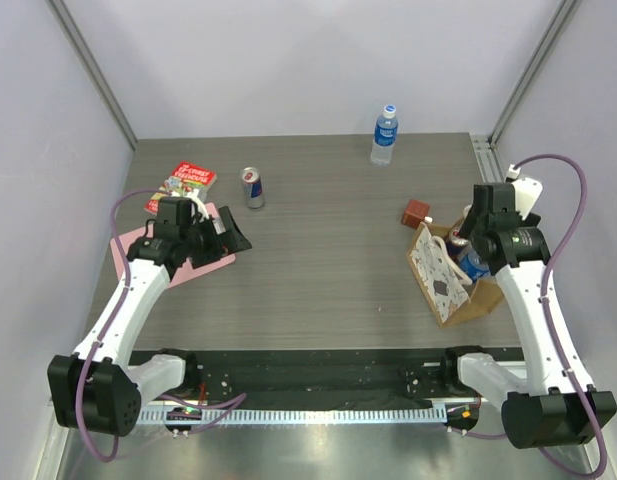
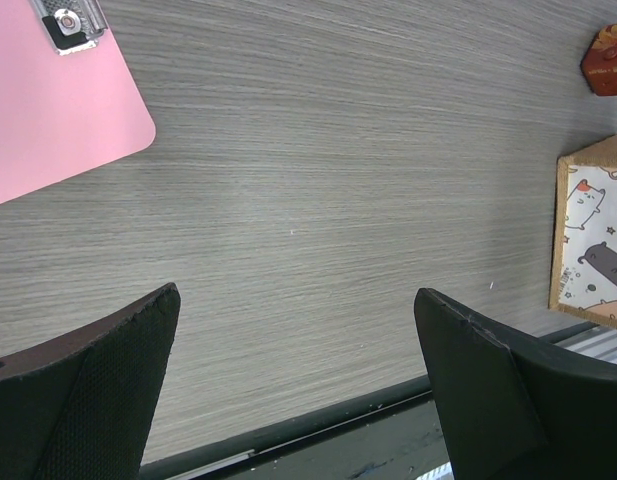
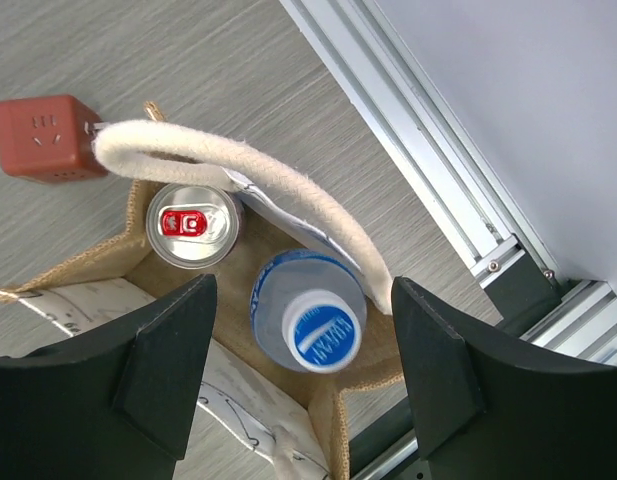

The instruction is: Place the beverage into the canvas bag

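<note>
The canvas bag (image 1: pixel 440 283) stands at the right of the table, tan with a white printed side, and its printed side also shows in the left wrist view (image 2: pixel 593 240). Inside its tan wall (image 3: pixel 88 265) a beverage bottle (image 3: pixel 308 315) with a blue cap stands upright beside a silver can (image 3: pixel 193 225) with a red tab. My right gripper (image 3: pixel 303 300) hovers over the bag mouth, open, its fingers clear of the bottle on both sides. A cream rope handle (image 3: pixel 238 165) arches over the can. My left gripper (image 2: pixel 298 300) is open over bare table, holding nothing.
A red cube (image 1: pixel 417 212) sits just behind the bag. A second water bottle (image 1: pixel 385 134) stands at the back and a can (image 1: pixel 252 187) at back left. A pink clipboard (image 2: pixel 58 110) and a red book (image 1: pixel 183 182) lie by the left arm. An aluminium rail (image 3: pixel 428 170) runs along the right edge.
</note>
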`<state>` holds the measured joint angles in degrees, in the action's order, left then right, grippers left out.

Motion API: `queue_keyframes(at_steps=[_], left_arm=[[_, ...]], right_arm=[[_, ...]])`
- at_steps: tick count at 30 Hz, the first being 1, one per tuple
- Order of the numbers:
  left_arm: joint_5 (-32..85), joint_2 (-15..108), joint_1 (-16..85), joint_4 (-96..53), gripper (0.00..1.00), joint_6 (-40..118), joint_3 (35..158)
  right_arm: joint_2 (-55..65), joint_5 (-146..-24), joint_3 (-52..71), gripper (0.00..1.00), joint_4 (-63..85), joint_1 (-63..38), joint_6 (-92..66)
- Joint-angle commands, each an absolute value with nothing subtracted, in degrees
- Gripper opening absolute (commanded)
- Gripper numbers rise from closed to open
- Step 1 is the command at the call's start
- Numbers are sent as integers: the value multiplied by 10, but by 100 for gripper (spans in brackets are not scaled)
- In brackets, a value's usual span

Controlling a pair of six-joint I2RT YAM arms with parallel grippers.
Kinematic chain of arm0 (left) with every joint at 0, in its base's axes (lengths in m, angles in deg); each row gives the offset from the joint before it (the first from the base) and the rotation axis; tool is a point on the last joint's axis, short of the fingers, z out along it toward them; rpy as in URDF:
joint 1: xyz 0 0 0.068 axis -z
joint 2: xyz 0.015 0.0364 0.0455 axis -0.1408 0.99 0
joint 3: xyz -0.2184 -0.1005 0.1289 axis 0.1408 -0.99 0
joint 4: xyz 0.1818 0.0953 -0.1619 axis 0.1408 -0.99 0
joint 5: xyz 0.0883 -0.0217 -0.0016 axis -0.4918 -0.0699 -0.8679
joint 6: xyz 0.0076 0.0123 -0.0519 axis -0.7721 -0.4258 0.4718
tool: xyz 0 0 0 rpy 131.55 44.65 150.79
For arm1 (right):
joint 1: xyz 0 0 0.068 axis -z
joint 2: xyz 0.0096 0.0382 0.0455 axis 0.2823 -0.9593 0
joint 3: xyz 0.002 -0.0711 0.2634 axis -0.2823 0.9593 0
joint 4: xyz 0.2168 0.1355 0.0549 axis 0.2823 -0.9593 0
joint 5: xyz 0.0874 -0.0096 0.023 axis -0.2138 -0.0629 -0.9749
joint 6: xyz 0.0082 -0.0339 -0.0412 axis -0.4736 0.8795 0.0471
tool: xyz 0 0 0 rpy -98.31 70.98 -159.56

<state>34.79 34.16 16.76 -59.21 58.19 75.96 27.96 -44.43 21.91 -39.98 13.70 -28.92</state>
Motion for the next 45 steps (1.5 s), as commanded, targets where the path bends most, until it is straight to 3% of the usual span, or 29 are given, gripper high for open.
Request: queue_keyframes(at_steps=[1, 13, 19, 23, 30, 35, 45], left_arm=[[360, 333, 171, -569, 100, 583, 760], [364, 299, 171, -564, 100, 574, 760], [367, 286, 171, -559, 100, 574, 759], [370, 287, 172, -557, 100, 576, 755], [379, 289, 171, -556, 100, 576, 756], [383, 288, 172, -556, 100, 576, 755], [394, 295, 172, -551, 100, 578, 755]], right_arm=[[285, -443, 158, 75, -420, 139, -294], [232, -715, -14, 71, -406, 117, -258], [119, -652, -68, 73, -296, 4, -258], [4, -614, -130, 77, -224, -7, -246], [-231, -549, -347, 99, -200, -6, -214], [-363, -527, -470, 100, -193, -4, -182], [-481, -502, -530, 100, -130, 13, -163]])
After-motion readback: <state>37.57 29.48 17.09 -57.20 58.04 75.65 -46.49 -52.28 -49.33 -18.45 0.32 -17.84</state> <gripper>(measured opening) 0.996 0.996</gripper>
